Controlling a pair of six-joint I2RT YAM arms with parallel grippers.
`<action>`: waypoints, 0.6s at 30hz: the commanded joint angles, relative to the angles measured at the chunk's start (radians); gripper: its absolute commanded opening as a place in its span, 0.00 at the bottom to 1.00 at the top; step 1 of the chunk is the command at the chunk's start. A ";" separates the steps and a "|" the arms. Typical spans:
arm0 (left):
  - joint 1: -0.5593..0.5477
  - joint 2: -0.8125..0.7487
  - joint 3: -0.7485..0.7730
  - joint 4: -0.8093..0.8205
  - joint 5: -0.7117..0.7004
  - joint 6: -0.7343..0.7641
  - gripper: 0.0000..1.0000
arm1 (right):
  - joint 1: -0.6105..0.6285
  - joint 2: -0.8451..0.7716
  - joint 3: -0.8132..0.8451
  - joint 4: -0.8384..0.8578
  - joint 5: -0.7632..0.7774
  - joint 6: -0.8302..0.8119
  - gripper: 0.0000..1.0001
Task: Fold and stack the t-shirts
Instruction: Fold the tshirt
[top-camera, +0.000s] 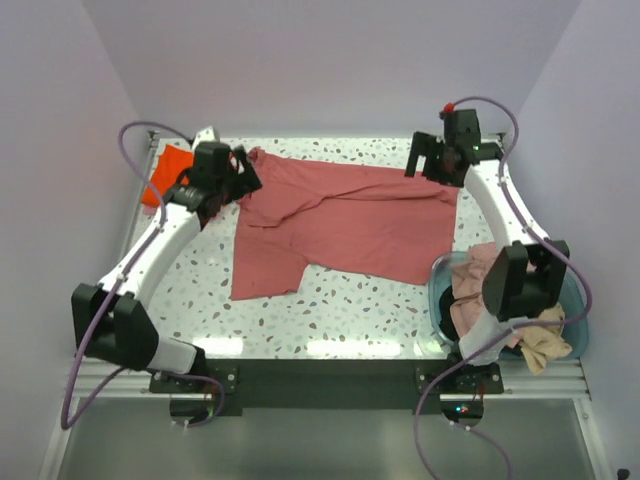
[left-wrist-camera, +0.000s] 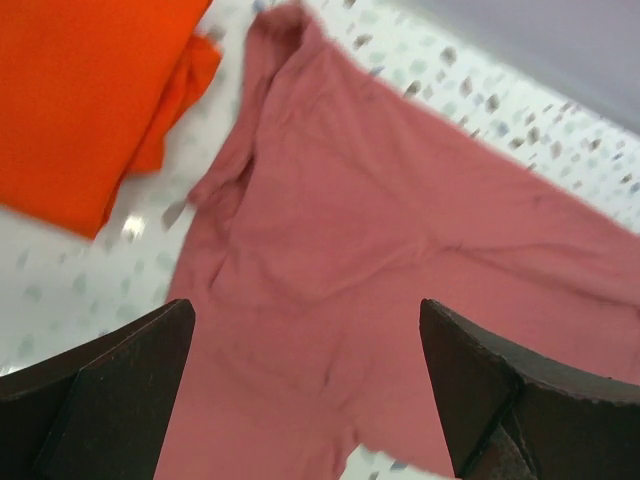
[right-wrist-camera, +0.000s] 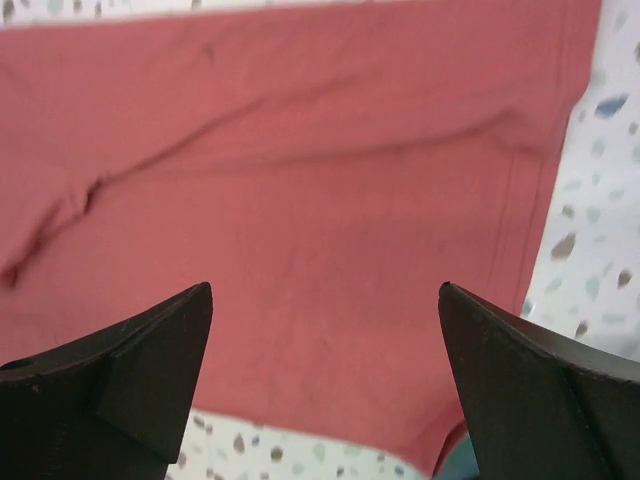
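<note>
Salmon-pink t-shirt (top-camera: 350, 215) spread across the table (top-camera: 340, 310), orange t-shirt (top-camera: 165, 175) at its far-left corner. Left gripper (left-wrist-camera: 305, 330) over the pink shirt's left end, right gripper (right-wrist-camera: 325, 300) over its right edge (both sets of fingers (left-wrist-camera: 110, 390) wide, holding nothing). Further shirts (top-camera: 548, 345) heaped in teal basin (top-camera: 436, 285).

Salmon-pink t-shirt (left-wrist-camera: 400, 260) spread rumpled across speckled tabletop (left-wrist-camera: 80, 270), folded orange t-shirt (left-wrist-camera: 80, 90) just beside it upper left, left gripper (left-wrist-camera: 308, 385) fingers (left-wrist-camera: 110, 395) parted above the pink cloth.
</note>
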 joint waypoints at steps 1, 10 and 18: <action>0.002 -0.125 -0.254 -0.098 -0.045 -0.053 1.00 | 0.067 -0.144 -0.228 0.042 0.045 0.069 0.99; 0.003 -0.346 -0.621 -0.216 -0.028 -0.142 1.00 | 0.272 -0.398 -0.643 0.048 0.209 0.320 0.99; 0.003 -0.382 -0.798 -0.151 0.088 -0.181 1.00 | 0.401 -0.400 -0.796 0.135 0.235 0.451 0.99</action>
